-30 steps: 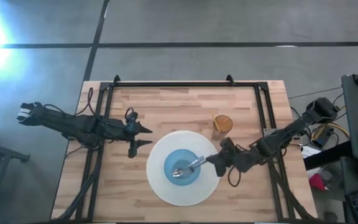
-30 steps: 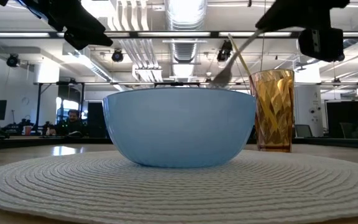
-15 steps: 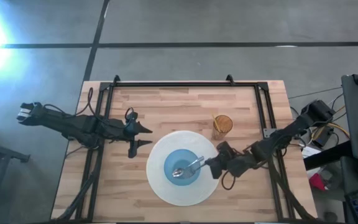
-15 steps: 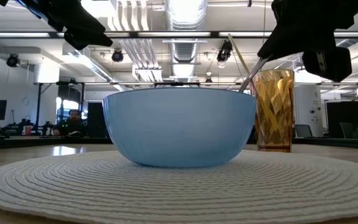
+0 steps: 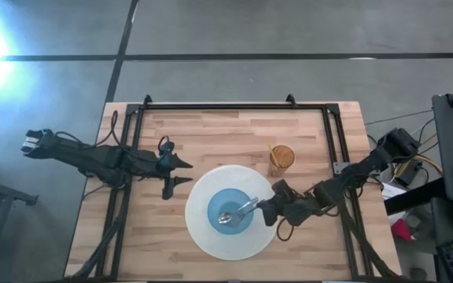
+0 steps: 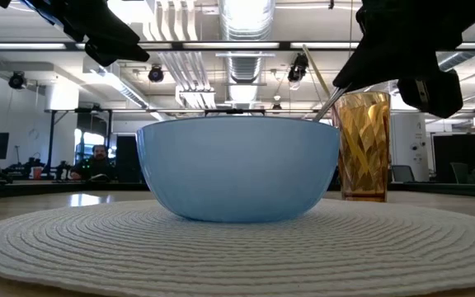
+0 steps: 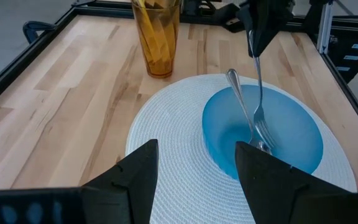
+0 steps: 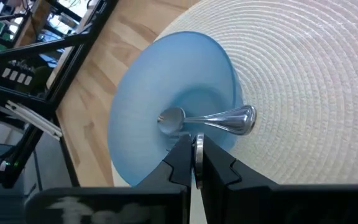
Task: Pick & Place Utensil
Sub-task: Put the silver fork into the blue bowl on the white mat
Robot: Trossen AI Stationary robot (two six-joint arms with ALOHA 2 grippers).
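A blue bowl (image 5: pixel 230 211) stands on a round white placemat (image 5: pixel 203 236). A spoon (image 7: pixel 240 102) lies in the bowl, its handle end (image 8: pixel 243 119) leaning on the rim. My right gripper (image 5: pixel 264 210), at the bowl's right side, is shut on a silver fork (image 7: pixel 258 115), whose tines are down in the bowl. My left gripper (image 5: pixel 184 173) hangs open above the wood left of the mat, holding nothing. My right gripper pinches the fork's handle near its free end (image 7: pixel 254 51) between its two fingers. They come from the table's right, slanting down, roughly along the fork. The fork slants down from them over the rim, and its tines (image 7: pixel 263 138) reach the bowl's bottom.
An amber glass (image 5: pixel 281 157) with slim utensils in it stands on the wood just past the mat's far right edge, close to my right arm. A black frame (image 5: pixel 234 106) runs around the table. Bare wood lies at the far side and on the left.
My right gripper has sunk and moved a little toward the bowl, still shut on the fork. The fork's head, which showed above the rim in the low view, has gone down inside the bowl. The spoon and the bowl have stayed put.
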